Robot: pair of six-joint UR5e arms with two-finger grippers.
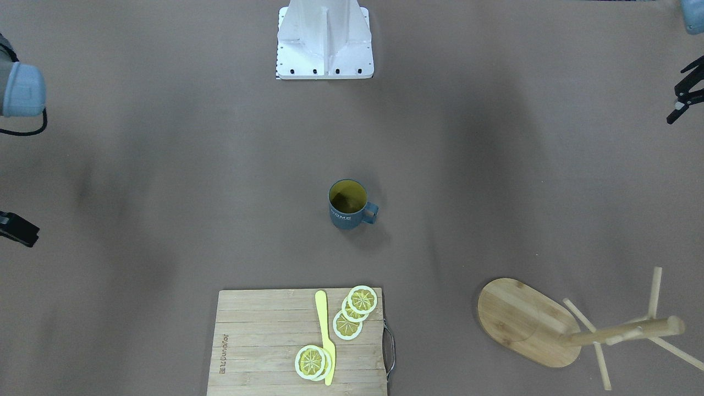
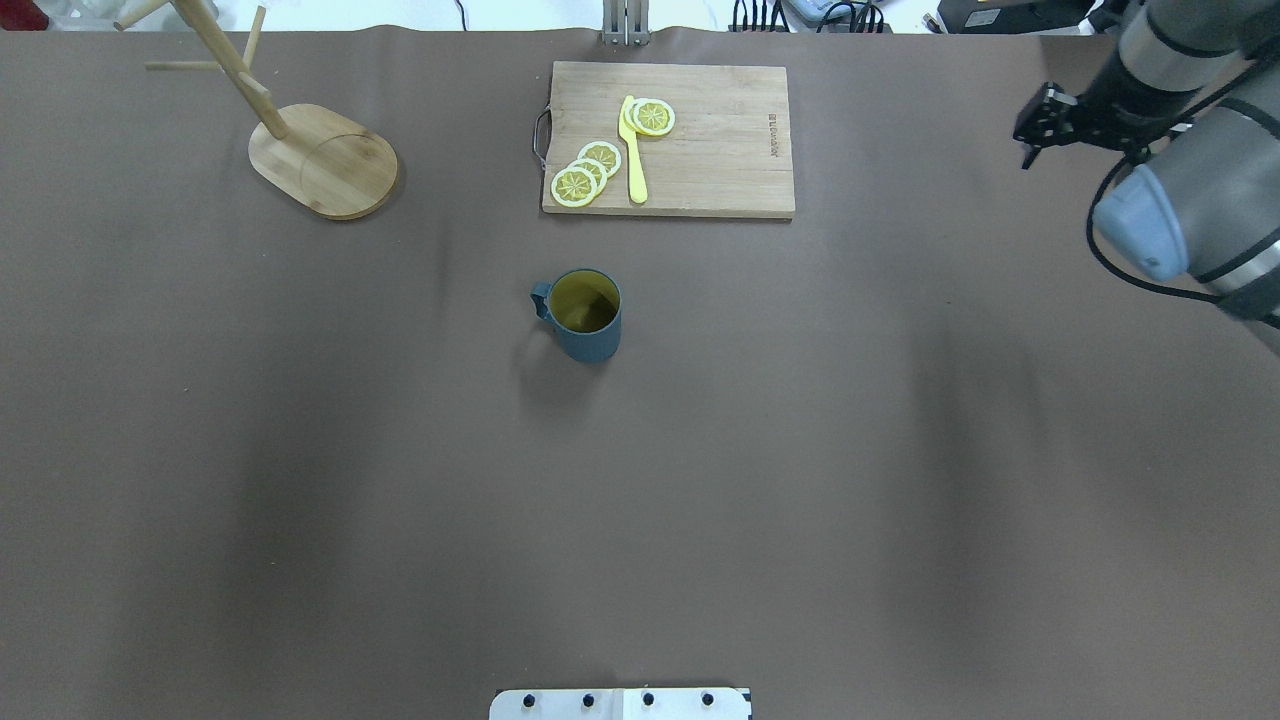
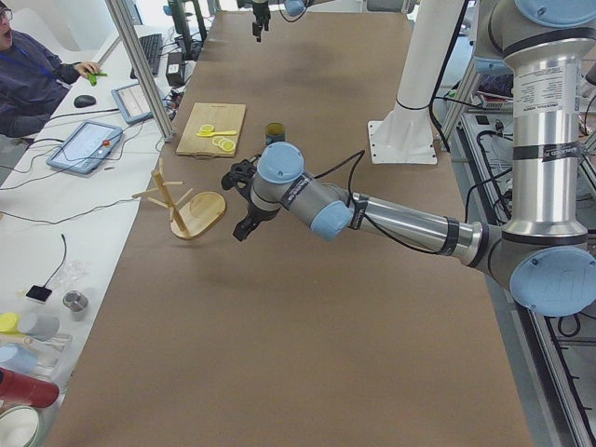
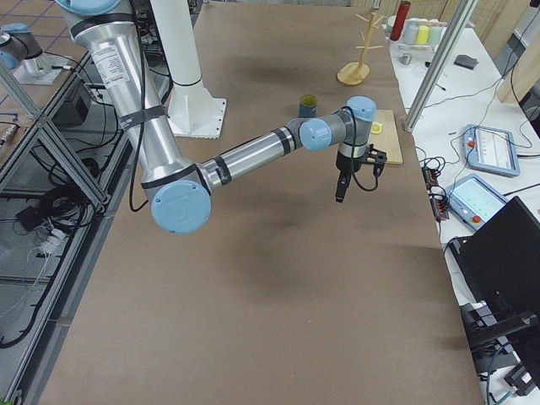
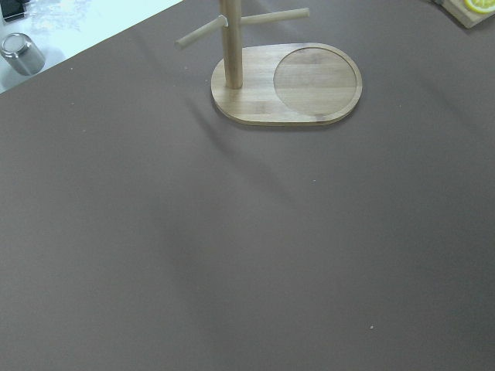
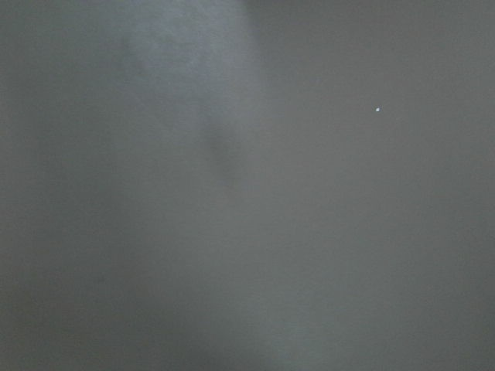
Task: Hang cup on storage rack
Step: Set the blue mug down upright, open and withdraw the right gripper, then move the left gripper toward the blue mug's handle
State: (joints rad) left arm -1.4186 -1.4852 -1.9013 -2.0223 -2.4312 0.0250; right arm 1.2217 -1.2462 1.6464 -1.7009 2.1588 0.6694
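Note:
The slate-blue cup [image 2: 585, 315] stands upright in the middle of the table, its olive inside showing and its handle toward the robot's left; it also shows in the front view [image 1: 348, 206]. The wooden storage rack [image 2: 320, 160] stands upright at the far left with bare pegs, and its base fills the top of the left wrist view [image 5: 286, 81]. My left gripper [image 1: 685, 91] hovers above the table near the rack, empty, and looks open. My right gripper [image 2: 1035, 135] hovers at the far right, empty, and looks open. Both are far from the cup.
A rectangular bamboo cutting board [image 2: 700, 150] with several lemon slices and a yellow knife [image 2: 633, 150] lies beyond the cup. The robot's white base [image 1: 324, 44] is at the near edge. An operator [image 3: 37, 74] sits at a side desk.

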